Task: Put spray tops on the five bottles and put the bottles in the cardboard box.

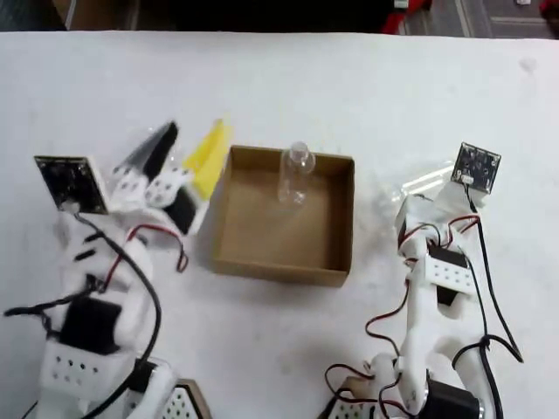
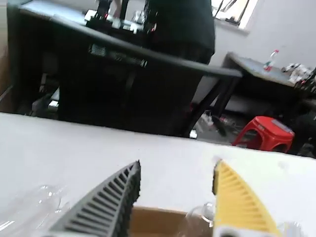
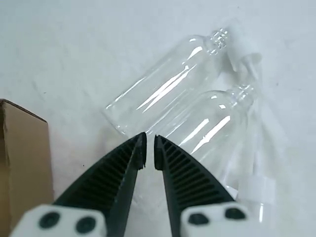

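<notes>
Left claw [image 2: 175, 197] spread wide, empty, by the cardboard box [image 1: 284, 262]. Right claw [image 3: 148, 148] pressed together above two bottles [image 3: 168, 89] lying beside box, prob. lining up to grab one.

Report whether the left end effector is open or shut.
Open. On the left end effector, the grey and yellow fingers stand wide apart, holding nothing.

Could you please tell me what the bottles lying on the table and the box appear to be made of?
The two bottles on the table look like clear, glossy plastic, possibly glass: the table shows through them and they carry bright streak highlights. The box looks like plain brown cardboard, matte, with thin walls.
</notes>
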Available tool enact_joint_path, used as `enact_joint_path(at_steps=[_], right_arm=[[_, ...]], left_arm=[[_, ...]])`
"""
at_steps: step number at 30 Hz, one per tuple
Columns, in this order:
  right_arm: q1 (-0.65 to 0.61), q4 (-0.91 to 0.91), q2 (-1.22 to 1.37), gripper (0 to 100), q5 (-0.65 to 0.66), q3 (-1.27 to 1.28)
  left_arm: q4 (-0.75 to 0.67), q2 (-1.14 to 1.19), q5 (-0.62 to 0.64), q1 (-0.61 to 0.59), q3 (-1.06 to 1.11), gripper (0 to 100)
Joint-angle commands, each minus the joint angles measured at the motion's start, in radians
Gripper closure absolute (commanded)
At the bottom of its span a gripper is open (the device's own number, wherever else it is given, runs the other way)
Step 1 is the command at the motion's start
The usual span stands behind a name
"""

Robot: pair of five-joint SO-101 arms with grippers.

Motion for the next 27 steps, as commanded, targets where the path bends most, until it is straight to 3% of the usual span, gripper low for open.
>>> enact_joint_path(at_steps=[1, 6, 8, 12, 15, 19, 27], right_arm=[[0.01, -0.013, -0.027, 97.9, 0.0, -0.002], [0.01, -0.013, -0.028, 97.8, 0.0, 0.006], [0.008, -0.013, -0.028, 97.8, 0.0, 0.006], [0.007, -0.013, -0.028, 97.8, 0.0, 0.006], [0.007, -0.016, -0.028, 97.8, 0.0, 0.006], [0.005, -0.015, -0.028, 97.8, 0.0, 0.006], [0.005, -0.015, -0.028, 97.8, 0.0, 0.008]], left_arm=[[0.13, -0.042, 0.012, -0.05, -0.046, 79], [0.109, -0.042, 0.011, -0.053, 0.021, 99], [0.069, -0.047, 0.011, -0.053, 0.078, 95], [-0.044, -0.047, 0.009, -0.091, 0.206, 96], [-0.109, -0.044, -0.084, -0.166, 0.269, 96], [-0.107, -0.042, -0.241, -0.179, 0.293, 94], [0.035, -0.035, -0.331, -0.09, 0.229, 94]])
